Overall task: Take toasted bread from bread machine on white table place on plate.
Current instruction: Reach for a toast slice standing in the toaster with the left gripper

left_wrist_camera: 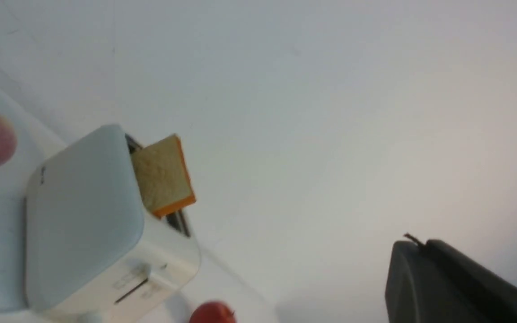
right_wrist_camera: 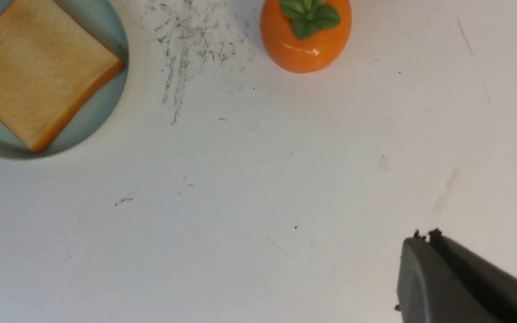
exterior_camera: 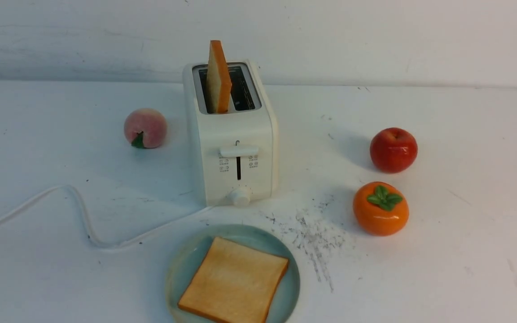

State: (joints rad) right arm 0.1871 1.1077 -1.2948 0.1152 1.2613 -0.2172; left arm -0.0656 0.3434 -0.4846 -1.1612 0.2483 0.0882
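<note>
A peach [exterior_camera: 145, 128] lies left of the bread machine [exterior_camera: 234, 152]. One toasted bread [exterior_camera: 218, 76] stands upright in its left slot, probably raised for easy taking. The other slice [exterior_camera: 234, 282] lies flat on the plate [exterior_camera: 182, 264]. The left claw [left_wrist_camera: 424, 278] and right claw [right_wrist_camera: 433, 278] are well apart from the toast. Each shows only one dark edge, but both are shut.

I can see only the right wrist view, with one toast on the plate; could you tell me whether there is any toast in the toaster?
Observer: Yes, one slice stands upright in the toaster.
Operator: Is its other slot empty?
Observer: Yes, the right slot holds nothing.
Operator: What lies near the toaster?
Observer: A peach sits to its left, not touching it.
</note>
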